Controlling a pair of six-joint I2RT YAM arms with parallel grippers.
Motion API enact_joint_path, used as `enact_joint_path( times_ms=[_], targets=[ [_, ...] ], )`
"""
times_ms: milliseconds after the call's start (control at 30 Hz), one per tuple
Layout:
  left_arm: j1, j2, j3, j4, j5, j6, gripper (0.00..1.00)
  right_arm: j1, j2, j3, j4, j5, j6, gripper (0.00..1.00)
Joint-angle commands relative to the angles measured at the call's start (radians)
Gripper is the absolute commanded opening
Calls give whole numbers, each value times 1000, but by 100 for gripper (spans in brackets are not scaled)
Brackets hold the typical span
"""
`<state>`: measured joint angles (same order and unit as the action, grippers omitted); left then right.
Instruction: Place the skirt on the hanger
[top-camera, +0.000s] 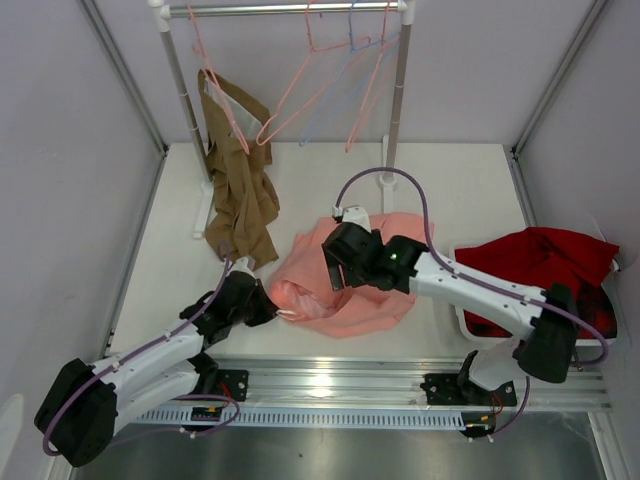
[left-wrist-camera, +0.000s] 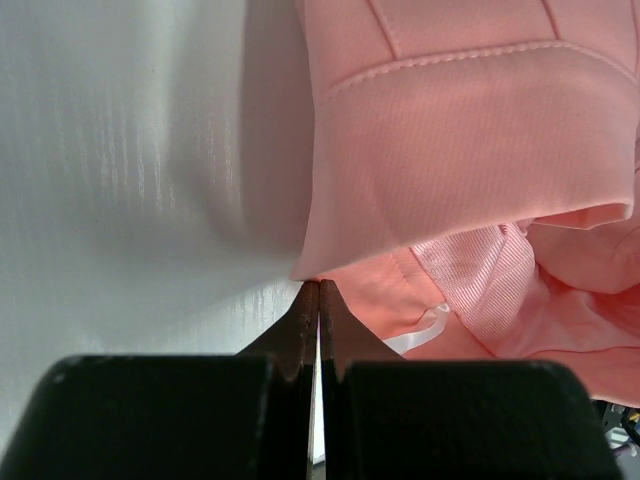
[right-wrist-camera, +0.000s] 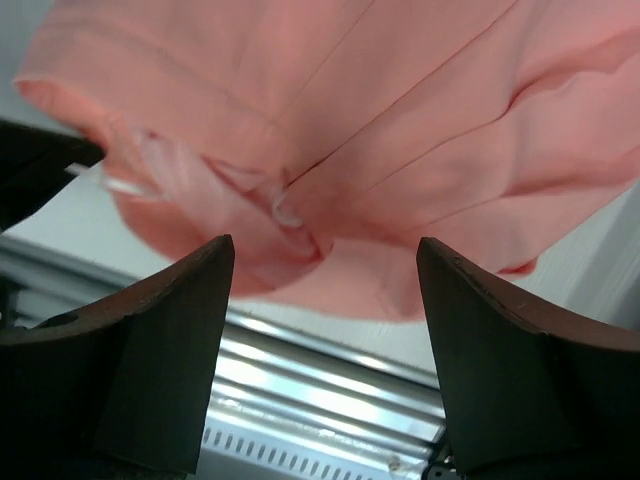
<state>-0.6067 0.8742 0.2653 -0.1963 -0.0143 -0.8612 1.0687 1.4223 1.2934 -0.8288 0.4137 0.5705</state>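
Grey-walled enclosure with a white table; a garment rail stands at its far end.

Findings:
- The pink hanger hangs tilted on the rail, empty.
- The skirt lies crumpled on the table, well in front of the rail and below its right post. It is nowhere near the hanger.
- The left gripper is clenched tight. Its tips meet at the skirt's edge on the side under the rail's left post and appear to pinch the fabric there.
- The right gripper is released, its jaws wide apart over the middle of the skirt and grasping nothing.

Assessment: the step in hand is to get a two-point hold. The right gripper should close on the waistband, not on loose folds, and well apart from the left pinch. The band would then pull straight before the skirt is carried toward the rail.
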Motion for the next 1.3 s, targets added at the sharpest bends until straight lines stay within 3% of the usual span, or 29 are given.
enact_joint_path(
  times_ms=[0,133,367,500,533,567,733,900,1033,1133,1267],
  targets=[
    [-4,-20,17,-5,2,27,0,-47,101,30,-13,-15,-124,78],
    [-4,-21,17,1,2,27,0,-41,152,-17,3,-96,-130,72],
    [-5,6,5,31,7,30,0,26,55,-149,-46,-101,-19,56],
    [-5,19,-3,40,7,36,0,69,-46,-255,-85,-111,64,32],
    [-5,22,-1,44,7,37,0,80,-63,-273,-90,-108,86,18],
    [-5,31,-1,50,32,39,0,89,-75,-293,-93,-110,124,13],
    [-5,57,6,63,40,44,0,155,-143,-419,-81,-127,267,3],
    [-5,77,12,67,43,50,0,273,-137,-526,-9,-116,429,0],
    [-5,82,20,63,42,57,0,347,-71,-601,111,-113,522,12],
    [-5,89,26,61,43,60,0,372,-13,-600,172,-102,497,29],
    [-4,83,43,54,71,79,0,370,85,-530,158,-66,451,37]
  ],
)
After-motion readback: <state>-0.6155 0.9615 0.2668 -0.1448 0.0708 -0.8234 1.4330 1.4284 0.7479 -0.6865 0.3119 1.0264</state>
